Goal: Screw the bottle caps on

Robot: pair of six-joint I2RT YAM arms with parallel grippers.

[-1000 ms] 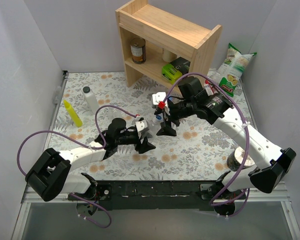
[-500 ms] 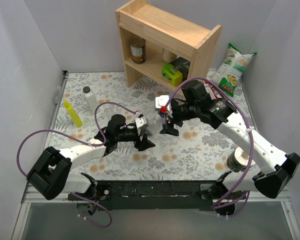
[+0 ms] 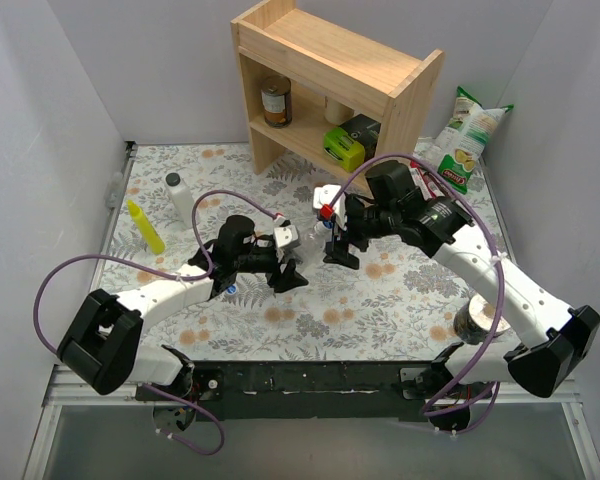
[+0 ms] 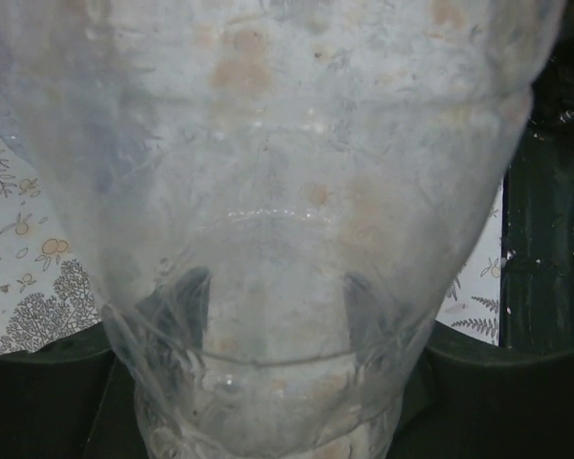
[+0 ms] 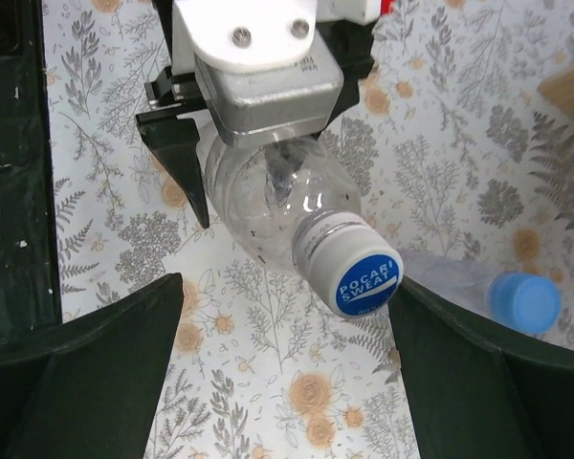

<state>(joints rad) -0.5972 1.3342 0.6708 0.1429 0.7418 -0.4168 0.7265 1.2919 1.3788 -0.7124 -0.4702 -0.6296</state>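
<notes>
While the left fingers [image 5: 177, 161] hold the clear bottle [image 5: 263, 206] over the bench [image 3: 400, 290], we see its blue cap [image 5: 365, 279] on the neck. It points between the right fingers [image 5: 105, 373], which stand wide apart. Another capped bottle [image 5: 450, 277] lies just beside.

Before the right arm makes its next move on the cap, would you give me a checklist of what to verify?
1. Left gripper shut on the bottle: ok.
2. Blue cap seated on the bottle's neck: ok.
3. Cap screwed fully tight: cannot tell.
4. Right gripper open, cap between its fingers in the wrist view: ok.
5. Cap centred between those fingers: not ok, it sits nearer one.
6. Right gripper clear of the second capped bottle lying close by: cannot tell.
</notes>
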